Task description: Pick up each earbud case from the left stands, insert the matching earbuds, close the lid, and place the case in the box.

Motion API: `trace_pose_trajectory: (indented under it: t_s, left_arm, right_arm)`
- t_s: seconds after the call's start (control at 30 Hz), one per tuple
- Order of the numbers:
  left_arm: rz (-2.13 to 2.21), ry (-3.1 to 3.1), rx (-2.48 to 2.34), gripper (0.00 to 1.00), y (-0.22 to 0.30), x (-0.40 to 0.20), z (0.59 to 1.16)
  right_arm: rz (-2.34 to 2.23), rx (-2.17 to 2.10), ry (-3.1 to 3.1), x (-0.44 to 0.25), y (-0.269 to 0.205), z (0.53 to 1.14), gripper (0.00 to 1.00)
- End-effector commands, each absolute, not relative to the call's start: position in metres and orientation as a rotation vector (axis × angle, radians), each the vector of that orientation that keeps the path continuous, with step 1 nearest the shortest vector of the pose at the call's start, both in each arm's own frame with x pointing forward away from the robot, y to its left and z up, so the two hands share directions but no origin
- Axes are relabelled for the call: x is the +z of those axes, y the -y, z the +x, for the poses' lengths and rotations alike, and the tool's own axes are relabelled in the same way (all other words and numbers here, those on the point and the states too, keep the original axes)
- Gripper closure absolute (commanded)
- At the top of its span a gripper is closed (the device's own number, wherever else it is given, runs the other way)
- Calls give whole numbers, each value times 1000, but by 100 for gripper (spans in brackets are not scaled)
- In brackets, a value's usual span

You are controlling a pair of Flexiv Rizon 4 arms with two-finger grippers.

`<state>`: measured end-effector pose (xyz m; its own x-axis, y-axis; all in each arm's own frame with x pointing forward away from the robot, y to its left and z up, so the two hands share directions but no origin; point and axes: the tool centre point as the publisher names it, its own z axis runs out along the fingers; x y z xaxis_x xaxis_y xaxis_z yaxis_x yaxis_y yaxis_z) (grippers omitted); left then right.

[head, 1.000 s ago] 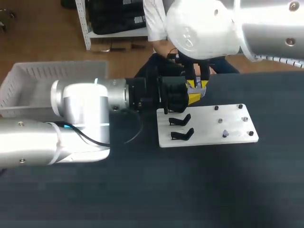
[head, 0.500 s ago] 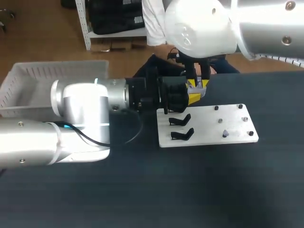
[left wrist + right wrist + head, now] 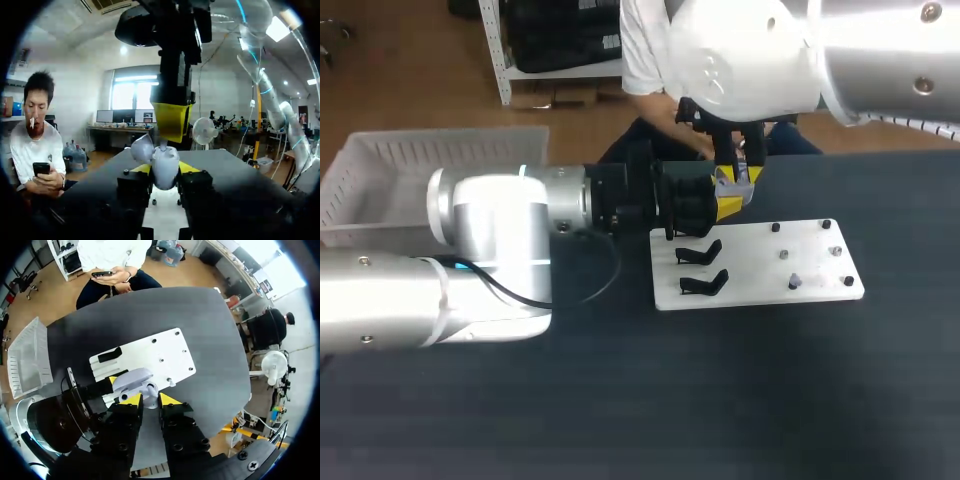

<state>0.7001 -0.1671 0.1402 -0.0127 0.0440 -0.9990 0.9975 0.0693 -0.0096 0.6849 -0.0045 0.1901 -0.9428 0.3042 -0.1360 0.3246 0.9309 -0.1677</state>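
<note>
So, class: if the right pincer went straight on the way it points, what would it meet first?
Probably the pale grey plastic earbud case, lid open, held in the left pincer, right under the right pincer.

A dark table (image 3: pixel 720 400) with a fine ribbed surface fills most of the head view. A flat white rectangular base plate (image 3: pixel 760 270) lies on it, on the far half and right of the middle, its long sides running roughly across the table. Several small dark studs (image 3: pixel 784 254) stand scattered over the plate's right half, well apart from one another. From the right wrist, the same plate (image 3: pixel 160 352) shows with bare dark table (image 3: pixel 200 315) around it.
</note>
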Motion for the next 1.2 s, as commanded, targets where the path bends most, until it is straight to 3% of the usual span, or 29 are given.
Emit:
trace_pose_trajectory:
  t_s: [0.03,1.2]
  left_arm:
    - [1177,-1276,-1140,100,167,139,699]
    - [1177,-1276,-1140,100,167,139,699]
  right_arm:
    - [492,-288,-2978,190,4,686,100]
    - [482,-312,-3002,180,4,689,100]
